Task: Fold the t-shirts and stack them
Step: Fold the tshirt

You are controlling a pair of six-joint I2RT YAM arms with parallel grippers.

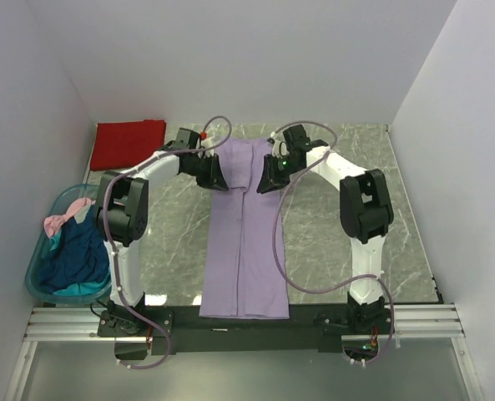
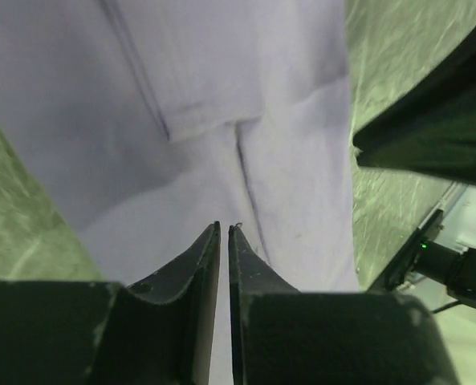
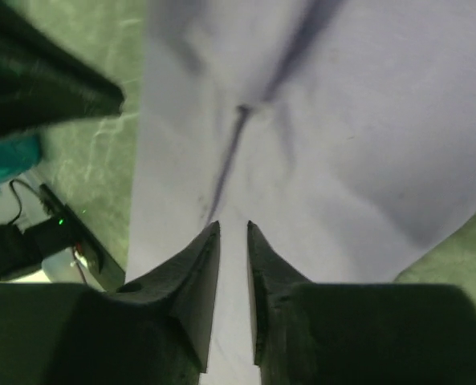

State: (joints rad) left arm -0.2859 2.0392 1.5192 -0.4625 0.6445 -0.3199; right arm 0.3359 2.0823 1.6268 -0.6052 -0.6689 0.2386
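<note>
- You are mid-fold on the purple t-shirt. It lies as a long narrow strip down the middle of the table, running from the far edge to the near edge, with its sides already turned in.
- I judge the next move to be the crosswise fold. It calls for a firm pinch on both far corners at once, an even lift, and carrying that end toward the near edge without twisting the strip.
- After that the shirt belongs with the folded red t-shirt in the far left corner. A heap of t-shirts waits in the tub by the left edge.
- Your left gripper reaches forward and bends inward to the strip's left side near its far end. Its jaws are almost clenched, with only a slit between them, and no cloth shows bunched there in the wrist view.
- Your right gripper mirrors it on the strip's right side. Its jaws stand a little apart, and they hold no cloth.
- Both wrist views look down on purple cloth and a sleeve seam.
</note>
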